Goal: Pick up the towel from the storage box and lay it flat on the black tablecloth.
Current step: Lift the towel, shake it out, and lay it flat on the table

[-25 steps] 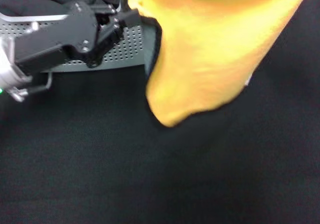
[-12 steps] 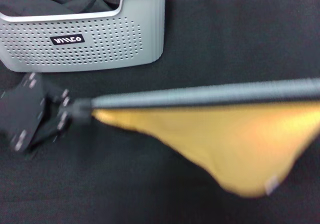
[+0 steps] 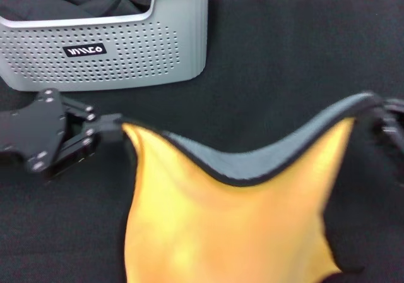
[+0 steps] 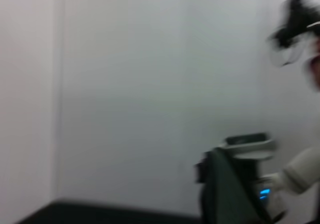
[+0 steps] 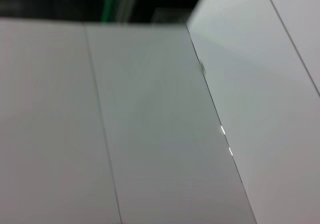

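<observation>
Above the large plain black tablecloth (image 3: 278, 49), the square fleecy towel (image 3: 221, 232), yellow-orange on its near face and grey along the folded-over top edge with a black hem, hangs stretched between the two arms, well clear of the light grey perforated plastic storage box (image 3: 126, 55) at the far left. The left gripper (image 3: 112, 129) pinches the towel's left top corner with its fingers closed on the hem. The right gripper (image 3: 385, 115) is only a dark blur at the towel's right top corner, but its fingers are closed on the cloth. Only the left wrist view shows the cloth. The step in hand appears to be the spreading; the next move likely calls for lowering both corners evenly, keeping the top edge taut, so the cloth settles flat before release.
</observation>
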